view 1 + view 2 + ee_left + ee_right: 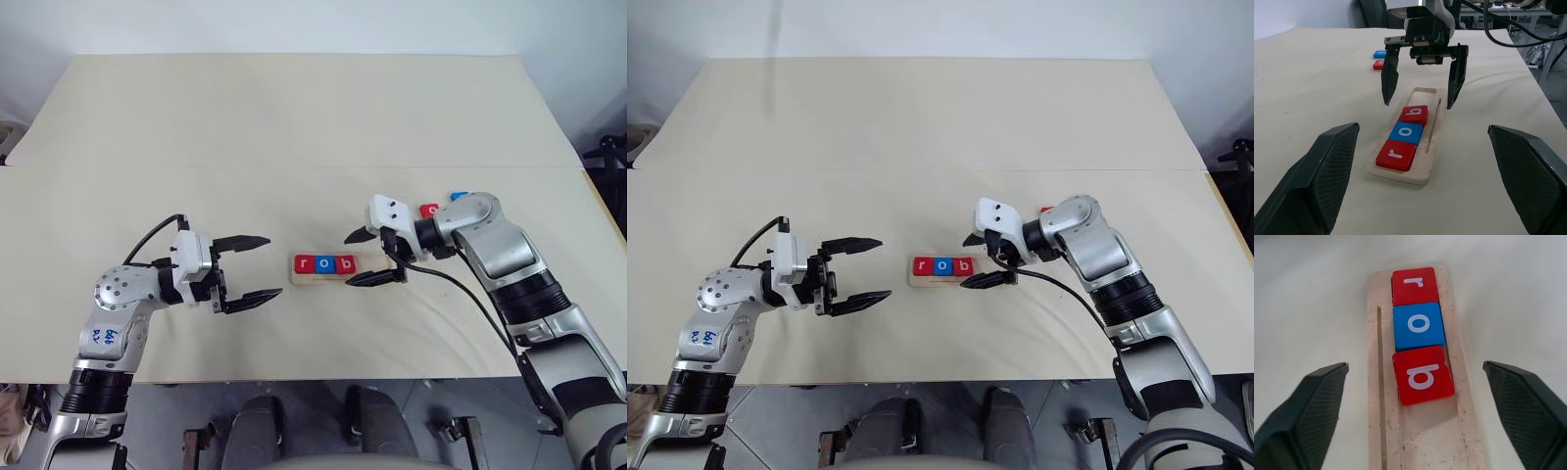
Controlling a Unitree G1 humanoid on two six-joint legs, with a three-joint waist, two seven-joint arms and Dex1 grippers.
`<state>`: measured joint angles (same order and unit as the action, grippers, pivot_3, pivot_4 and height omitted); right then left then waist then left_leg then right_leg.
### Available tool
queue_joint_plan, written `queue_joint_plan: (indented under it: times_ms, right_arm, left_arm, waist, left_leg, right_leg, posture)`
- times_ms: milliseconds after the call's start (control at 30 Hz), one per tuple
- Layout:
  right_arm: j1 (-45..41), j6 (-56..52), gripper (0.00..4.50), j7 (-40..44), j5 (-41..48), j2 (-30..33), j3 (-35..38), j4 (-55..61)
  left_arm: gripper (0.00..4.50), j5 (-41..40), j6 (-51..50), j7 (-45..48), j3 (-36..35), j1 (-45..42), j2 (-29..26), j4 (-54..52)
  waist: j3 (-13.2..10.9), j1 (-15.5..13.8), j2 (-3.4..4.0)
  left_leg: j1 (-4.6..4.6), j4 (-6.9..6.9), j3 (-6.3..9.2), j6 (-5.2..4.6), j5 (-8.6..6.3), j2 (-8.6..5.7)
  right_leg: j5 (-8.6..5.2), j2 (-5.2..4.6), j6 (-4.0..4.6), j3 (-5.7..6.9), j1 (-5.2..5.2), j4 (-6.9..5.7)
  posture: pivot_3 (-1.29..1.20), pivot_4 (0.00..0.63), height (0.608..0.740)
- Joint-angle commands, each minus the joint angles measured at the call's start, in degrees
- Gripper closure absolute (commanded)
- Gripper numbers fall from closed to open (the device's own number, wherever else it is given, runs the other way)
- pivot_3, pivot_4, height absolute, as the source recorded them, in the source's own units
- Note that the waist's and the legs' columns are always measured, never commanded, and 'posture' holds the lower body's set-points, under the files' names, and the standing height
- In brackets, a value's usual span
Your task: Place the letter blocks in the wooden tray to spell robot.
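Observation:
The wooden tray [372, 266] lies at the table's middle. In it sit three letter blocks in a row: red r [304, 263], blue o [324, 263] and red b [1423, 374], the b slightly askew. My right gripper [349, 259] hovers open just above the b end of the tray, holding nothing, with one finger on either side. A loose red block [1379, 64] and a loose blue block [1380, 54] lie on the table behind my right wrist. My left gripper [274, 265] stands open and empty to the left of the tray, pointing at it.
The tray's right end [1425, 440] is bare beyond the b. The beige table [294, 127] stretches wide and bare toward the far edge, with a seam line across it. A black cable hangs from each wrist.

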<state>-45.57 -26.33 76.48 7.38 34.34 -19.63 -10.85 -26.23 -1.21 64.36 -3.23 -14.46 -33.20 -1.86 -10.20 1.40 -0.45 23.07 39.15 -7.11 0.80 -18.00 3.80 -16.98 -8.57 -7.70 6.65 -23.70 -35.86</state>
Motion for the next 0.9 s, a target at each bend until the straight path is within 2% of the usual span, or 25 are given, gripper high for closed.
queue_joint_plan:
  times_ms: [33, 67, 167, 533, 900]
  right_arm:
    - [1.9, -0.2, 0.04, 1.2, 2.2, 2.8, 3.0, 4.0]
    - [2.5, -0.6, 0.04, 1.2, 2.6, 3.3, 3.3, 4.8]
    - [4.2, -2.1, 0.62, 0.8, 3.8, 4.0, 4.2, 6.9]
    - [6.8, -3.2, 4.46, -2.7, 3.0, 2.5, 2.0, 8.2]
    - [6.0, -4.6, 4.46, -4.1, 2.9, 0.5, 1.0, 7.8]
  left_arm:
    - [0.0, -0.2, 0.4, -0.2, 0.1, -0.4, 0.3, -1.9]
    - [0.0, -0.2, 0.4, -0.1, 0.1, -0.5, 0.3, -1.8]
    - [0.0, -0.2, 0.5, 0.0, 0.0, -0.6, 0.4, -1.5]
    - [0.0, -0.2, 0.2, 0.1, 0.0, -1.0, 0.3, -1.4]
    - [0.0, 0.0, 0.1, -0.6, -0.1, -0.9, 0.3, -1.8]
  waist:
    - [0.0, -0.2, 0.0]
    - [0.0, -0.2, 0.0]
    - [0.0, -0.1, 0.0]
    - [0.0, 0.1, 0.0]
    - [0.0, 0.1, 0.0]
  left_leg:
    - [0.0, 0.0, 0.0, 0.0, 0.0, 0.0]
    - [0.0, 0.0, 0.0, 0.0, 0.0, 0.0]
    - [0.0, 0.0, 0.0, 0.0, 0.0, 0.0]
    - [-0.01, 0.0, 0.0, 0.0, 0.0, 0.0]
    - [-0.01, 0.0, 0.0, 0.0, 0.0, 0.0]
  right_leg:
    - [0.0, 0.0, 0.0, 0.0, 0.01, 0.0]
    - [0.0, 0.0, 0.0, 0.0, 0.01, 0.01]
    - [0.0, 0.0, 0.0, 0.0, 0.01, 0.0]
    - [0.0, 0.0, 0.0, 0.0, 0.0, 0.0]
    - [0.0, 0.0, 0.0, 0.0, 0.01, 0.0]
  posture:
    - [0.0, 0.15, 0.74]
    - [0.0, 0.15, 0.74]
    - [0.0, 0.15, 0.74]
    - [0.0, 0.15, 0.74]
    - [0.0, 0.15, 0.74]
